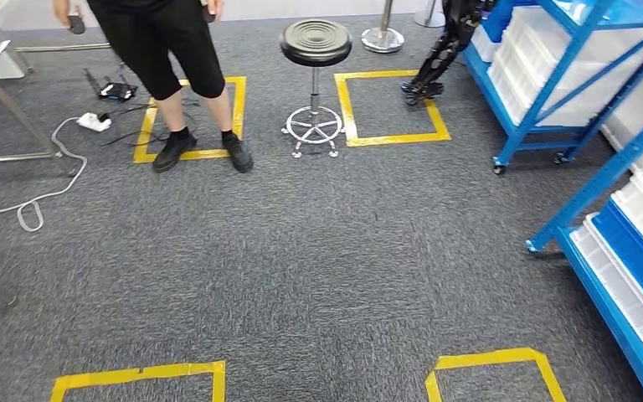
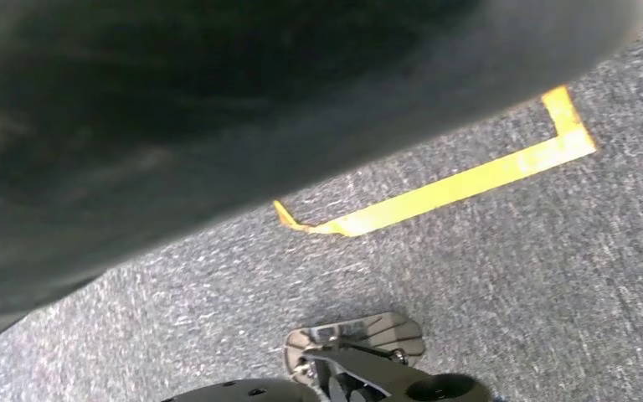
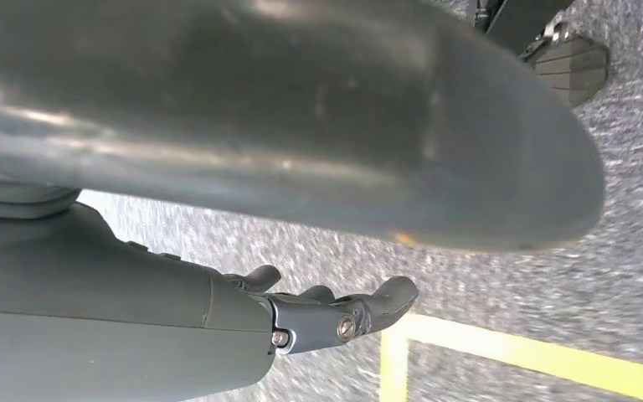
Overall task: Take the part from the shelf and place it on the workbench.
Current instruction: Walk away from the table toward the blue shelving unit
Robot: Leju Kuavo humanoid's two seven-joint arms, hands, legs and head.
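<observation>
Right hand [image 3: 335, 314] empty, fingers apart

Floor: grey carpet [image 1: 318, 251] — yellow tape squares [image 1: 389, 107], a black stool [image 1: 315, 50], a white power strip [image 1: 94, 121].
Shelf: blue frame [image 1: 552, 92] — white bins [image 1: 544, 42].

My grey right hand [image 3: 326, 314] hangs over speckled grey carpet [image 1: 318, 251] with yellow tape squares [image 1: 389, 109]. Blue shelves [image 1: 552, 92] carry white bins [image 1: 552, 50]; the stool [image 1: 316, 42] is black.
</observation>
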